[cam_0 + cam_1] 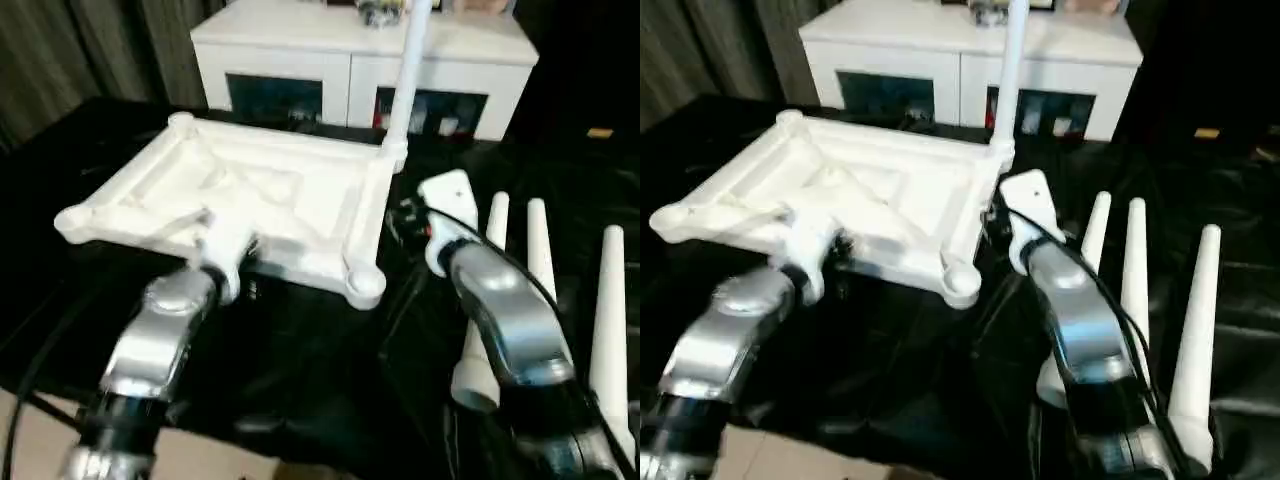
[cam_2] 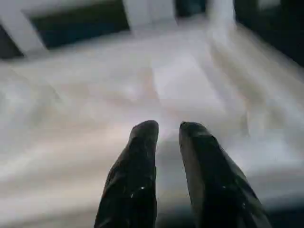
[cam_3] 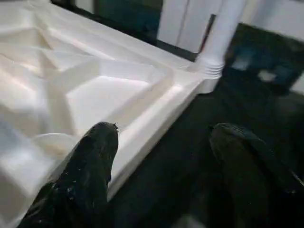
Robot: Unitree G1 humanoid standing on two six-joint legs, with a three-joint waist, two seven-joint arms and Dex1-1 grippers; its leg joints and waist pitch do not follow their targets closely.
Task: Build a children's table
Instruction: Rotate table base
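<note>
The children's table is in parts. Its white square top lies ribbed underside up on a black cloth. One long white leg stands upright in the far right corner socket. Three more legs lie loose on the cloth to the right. My left gripper is at the middle of the top's near rim, its black fingers slightly apart with nothing between them. My right gripper hovers open beside the top's right rim. One of its fingers is over the rim and the other over the cloth.
A white cabinet with dark glass doors stands behind the table top. The black cloth covers the work area. Pale floor shows at the near left. My right forearm crosses over the nearest loose leg.
</note>
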